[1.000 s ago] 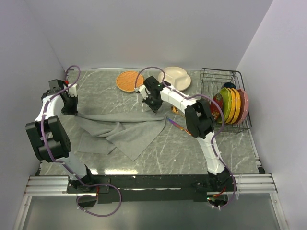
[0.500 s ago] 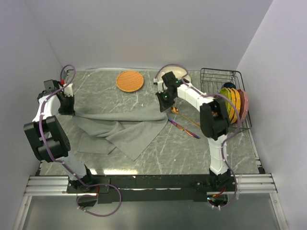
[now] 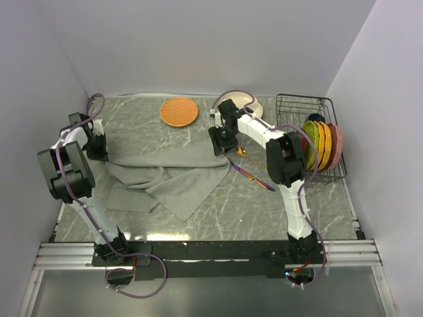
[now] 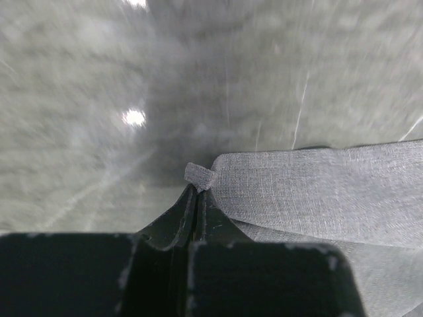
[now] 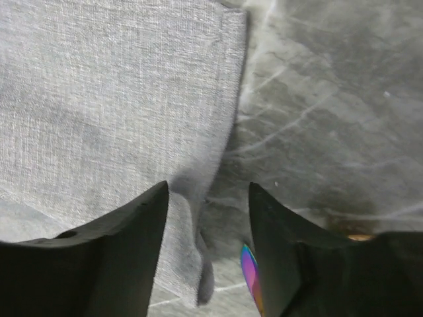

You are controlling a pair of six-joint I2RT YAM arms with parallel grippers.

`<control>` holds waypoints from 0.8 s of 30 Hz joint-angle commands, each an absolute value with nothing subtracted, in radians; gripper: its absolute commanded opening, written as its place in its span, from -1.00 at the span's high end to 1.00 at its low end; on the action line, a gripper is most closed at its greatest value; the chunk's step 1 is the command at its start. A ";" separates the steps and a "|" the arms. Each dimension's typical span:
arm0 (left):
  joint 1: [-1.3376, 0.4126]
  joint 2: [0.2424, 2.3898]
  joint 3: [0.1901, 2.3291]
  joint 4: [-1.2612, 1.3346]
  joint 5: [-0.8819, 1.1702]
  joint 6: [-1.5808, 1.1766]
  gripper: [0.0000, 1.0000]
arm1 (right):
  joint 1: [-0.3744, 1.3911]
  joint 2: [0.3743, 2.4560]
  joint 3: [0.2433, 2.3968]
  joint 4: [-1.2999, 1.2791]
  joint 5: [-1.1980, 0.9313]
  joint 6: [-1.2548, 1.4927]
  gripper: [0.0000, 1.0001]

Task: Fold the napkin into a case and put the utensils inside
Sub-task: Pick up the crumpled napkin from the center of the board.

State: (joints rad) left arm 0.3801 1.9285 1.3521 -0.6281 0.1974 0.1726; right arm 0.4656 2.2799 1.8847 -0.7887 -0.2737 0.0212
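- Well, your grey woven napkin (image 3: 168,178) lies rumpled on the marbled table (image 3: 231,211).
- Your left gripper (image 4: 197,191) pinches its corner tight.
- Your right gripper (image 5: 208,198) gapes empty over its edge, beside the iridescent knife (image 5: 248,264).

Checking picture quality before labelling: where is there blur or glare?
Left wrist: the table is streaked with blur, with a glare spot, while the napkin corner is sharp. Right wrist: napkin weave crisp, fingers dark and soft. Top external: sharp, glare along the table's near edge.
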 commanded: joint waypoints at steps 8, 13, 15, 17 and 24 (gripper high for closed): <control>0.353 1.960 1.440 -0.604 0.212 0.141 0.98 | 0.492 2.325 2.069 -0.689 -0.118 0.009 -0.22; 0.351 1.967 1.445 -0.606 0.212 0.140 0.98 | 0.500 2.405 2.138 -0.701 -0.120 0.028 -0.21; 0.351 1.970 1.450 -0.607 0.209 0.140 0.99 | 0.508 2.417 2.140 -0.698 -0.115 0.028 -0.21; 0.350 1.973 1.454 -0.609 0.207 0.141 0.98 | 0.515 2.422 2.129 -0.690 -0.114 0.031 -0.21; 0.351 1.980 1.466 -0.611 0.212 0.149 0.99 | 0.564 2.428 2.062 -0.664 -0.091 0.025 0.16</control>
State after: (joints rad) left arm 0.3527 1.9747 1.4246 -0.6170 0.1970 0.1585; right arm 0.5274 2.4287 2.0911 -0.6865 -0.1055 0.0132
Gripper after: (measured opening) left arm 0.023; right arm 0.525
